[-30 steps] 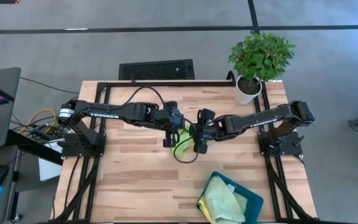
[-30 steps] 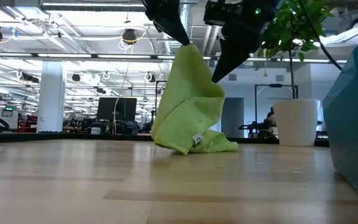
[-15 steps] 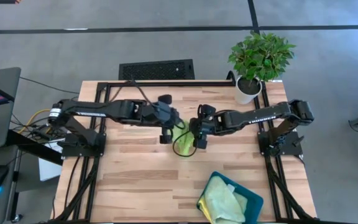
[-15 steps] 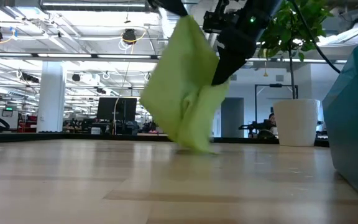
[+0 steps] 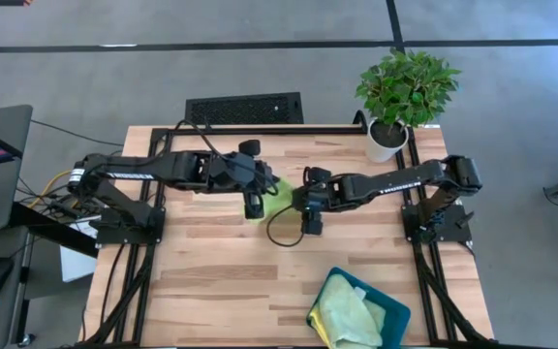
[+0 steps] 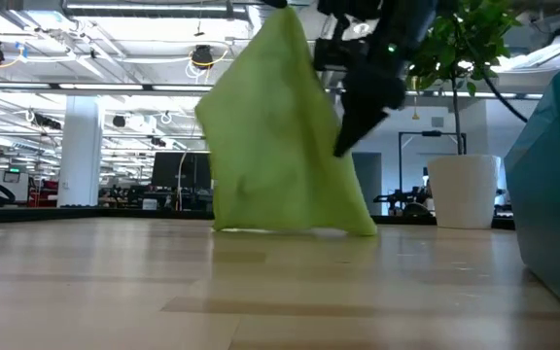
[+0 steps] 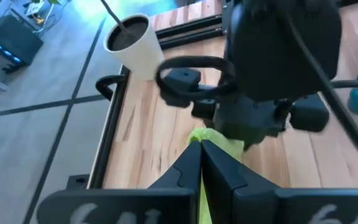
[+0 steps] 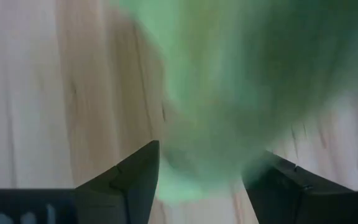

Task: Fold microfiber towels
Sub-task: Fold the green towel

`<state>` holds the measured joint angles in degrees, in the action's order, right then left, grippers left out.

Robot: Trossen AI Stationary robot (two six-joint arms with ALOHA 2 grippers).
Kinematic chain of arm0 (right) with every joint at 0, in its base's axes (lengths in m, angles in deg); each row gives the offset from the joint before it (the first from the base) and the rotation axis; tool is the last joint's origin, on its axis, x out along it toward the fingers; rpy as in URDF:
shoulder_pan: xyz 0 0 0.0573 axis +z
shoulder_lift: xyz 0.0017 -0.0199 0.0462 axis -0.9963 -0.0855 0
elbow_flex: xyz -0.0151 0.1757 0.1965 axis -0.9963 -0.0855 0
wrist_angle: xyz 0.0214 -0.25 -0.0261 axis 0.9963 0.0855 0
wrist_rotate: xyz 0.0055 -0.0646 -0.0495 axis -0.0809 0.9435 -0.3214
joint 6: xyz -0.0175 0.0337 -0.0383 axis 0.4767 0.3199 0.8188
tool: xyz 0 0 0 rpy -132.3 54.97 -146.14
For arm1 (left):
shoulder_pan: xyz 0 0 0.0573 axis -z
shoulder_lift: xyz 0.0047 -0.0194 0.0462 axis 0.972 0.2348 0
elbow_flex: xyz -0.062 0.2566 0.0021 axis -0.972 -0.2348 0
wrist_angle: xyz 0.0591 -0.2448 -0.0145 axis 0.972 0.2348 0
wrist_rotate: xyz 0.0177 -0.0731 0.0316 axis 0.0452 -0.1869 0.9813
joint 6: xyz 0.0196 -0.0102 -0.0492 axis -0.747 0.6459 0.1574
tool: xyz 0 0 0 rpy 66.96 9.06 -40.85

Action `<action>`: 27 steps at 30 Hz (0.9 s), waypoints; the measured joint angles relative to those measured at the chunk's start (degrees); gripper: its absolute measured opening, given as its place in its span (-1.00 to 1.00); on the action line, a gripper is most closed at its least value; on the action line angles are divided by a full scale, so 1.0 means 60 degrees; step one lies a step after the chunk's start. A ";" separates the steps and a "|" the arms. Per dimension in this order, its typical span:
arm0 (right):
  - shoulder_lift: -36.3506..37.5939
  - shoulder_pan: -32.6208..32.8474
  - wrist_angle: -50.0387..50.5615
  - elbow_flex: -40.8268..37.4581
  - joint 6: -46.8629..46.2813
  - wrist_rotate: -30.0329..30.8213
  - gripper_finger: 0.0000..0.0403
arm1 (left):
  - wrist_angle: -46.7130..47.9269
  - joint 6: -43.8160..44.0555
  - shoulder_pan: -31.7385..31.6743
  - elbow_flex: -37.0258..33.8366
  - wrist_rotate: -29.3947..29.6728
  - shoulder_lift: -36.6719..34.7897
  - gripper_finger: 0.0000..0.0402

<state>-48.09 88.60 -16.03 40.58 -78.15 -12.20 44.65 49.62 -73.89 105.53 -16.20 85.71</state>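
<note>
Item: lime green microfiber towel (image 6: 280, 146), hanging above the middle of the wooden table (image 5: 211, 291), its lower edge at or just above the boards in the low view; unfolded, no crease set

Holder: left gripper (image 5: 253, 206), fingers pressed together on the towel's upper edge; in the left wrist view the cloth shows as a thin green strip between the two dark fingers (image 7: 191, 174)

Second arm: right gripper (image 5: 308, 221), just beside the towel on its right; fingers spread wide with the green cloth filling the gap between them in the right wrist view, not closed on it

Progress, judged: early; this towel is lifted and spread but not laid flat or folded. Other towels (image 5: 349, 312), pale green and yellowish, lie bunched in the teal tray (image 5: 395, 315) at the table's near right corner; whether those are done or waiting cannot be told, though they look loosely heaped and not squarely folded

Remaining, judged: a second corner to be taken by the right gripper, the cloth laid out, folded, and set aside; then the rest

Surroundings: potted plant (image 5: 405, 92) in a white pot at the far right corner, well apart from the towel; black cable (image 5: 284, 242) looping under the right gripper close to the cloth, the likeliest snag
</note>
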 joint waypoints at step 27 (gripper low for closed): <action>-0.0619 -0.0686 -0.1371 0.0009 0.2092 -0.2026 0.19 | 0.1514 -0.0980 0.0098 0.2176 -0.0846 -0.0026 -1.00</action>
<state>-51.81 84.49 -24.25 40.64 -65.60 -24.36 53.74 43.74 -73.30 118.59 -21.28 85.56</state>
